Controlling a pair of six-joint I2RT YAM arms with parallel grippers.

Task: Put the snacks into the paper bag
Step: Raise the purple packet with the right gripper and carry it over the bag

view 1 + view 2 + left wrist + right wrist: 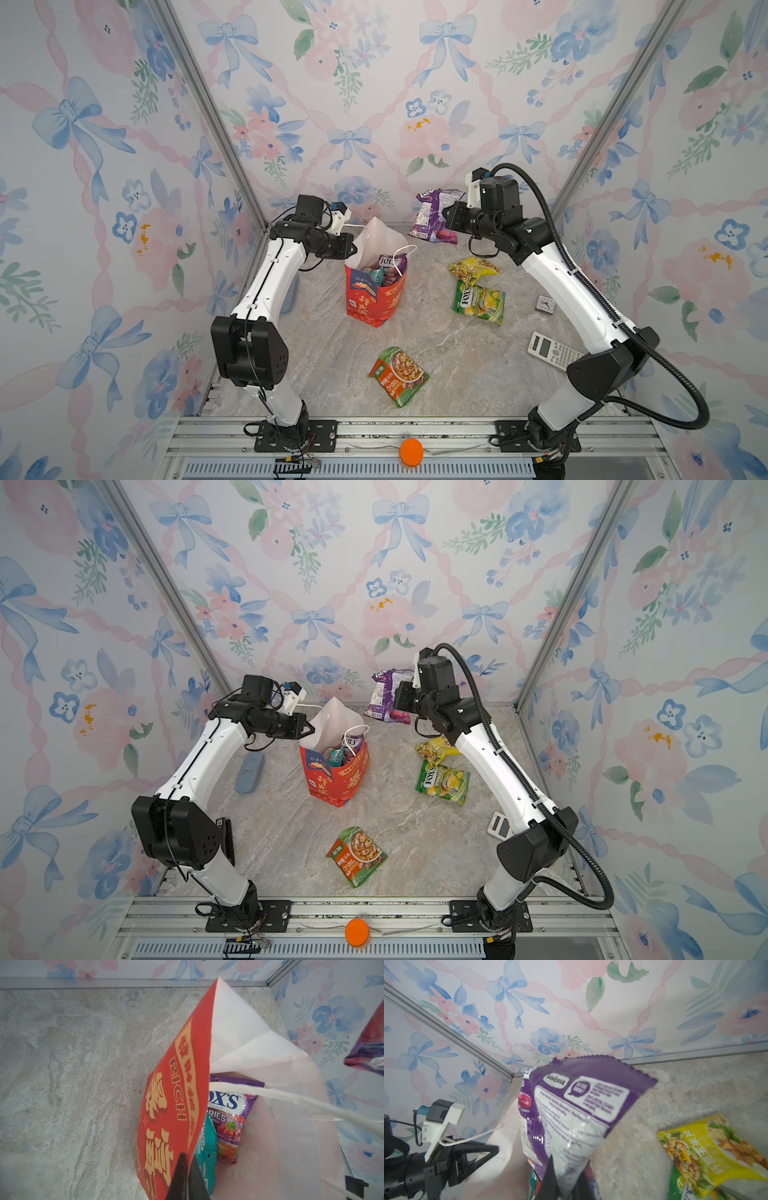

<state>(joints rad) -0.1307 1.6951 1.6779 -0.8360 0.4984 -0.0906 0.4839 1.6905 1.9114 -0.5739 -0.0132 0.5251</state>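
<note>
The red paper bag (374, 301) (336, 781) stands upright mid-table, mouth open. My left gripper (352, 250) (188, 1157) is shut on its back-left rim (193, 1126). Inside lie a purple FOX'S packet (230, 1118) and a teal packet (207, 1147). My right gripper (448, 217) (566, 1162) is shut on a purple snack packet (432, 216) (577, 1105), held in the air to the right of and behind the bag. On the table lie a yellow packet (473, 268), a green FOX'S packet (478, 304) and a green-orange packet (399, 376).
A white calculator (552, 351) and a small clock (545, 304) lie at the right, near the right arm. A grey-blue oblong object (249, 773) lies by the left wall. An orange disc (411, 452) sits on the front rail. Papered walls close three sides.
</note>
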